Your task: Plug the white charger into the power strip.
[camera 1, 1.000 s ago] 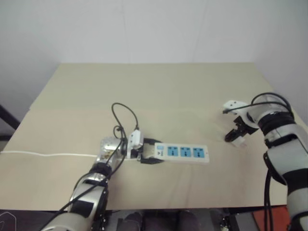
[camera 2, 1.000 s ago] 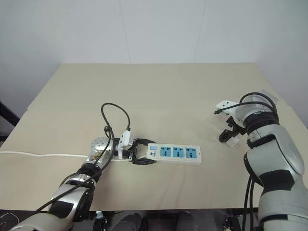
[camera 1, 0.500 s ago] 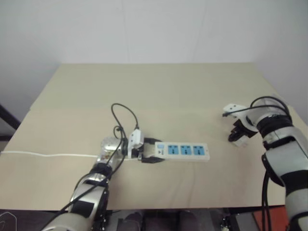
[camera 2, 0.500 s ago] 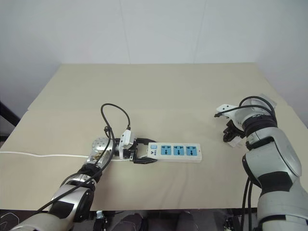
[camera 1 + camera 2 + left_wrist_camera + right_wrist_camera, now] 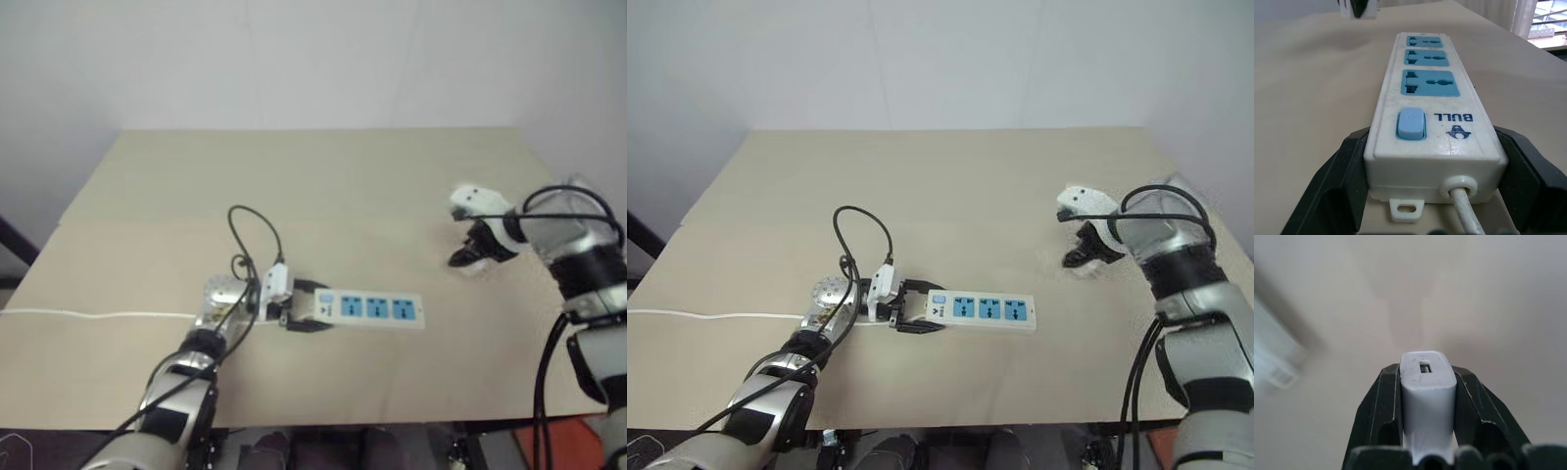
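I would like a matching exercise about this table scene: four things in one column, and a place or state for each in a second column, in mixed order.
Things:
1. long flat white power strip
2. small white cube-shaped charger
3. thin white cord
4. blue switch

Places or states:
A. runs along the table toward its left edge
B. clamped at its switch end by the left gripper
C. on the strip, beside the nearest socket
D. held between the black fingers of the right gripper

Pairs: 1-B, 2-D, 3-A, 4-C

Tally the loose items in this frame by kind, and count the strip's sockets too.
Power strip: 1, held at its switch end by the left gripper
Blue sockets: 3
White charger: 1, held in the right gripper
Total items: 2
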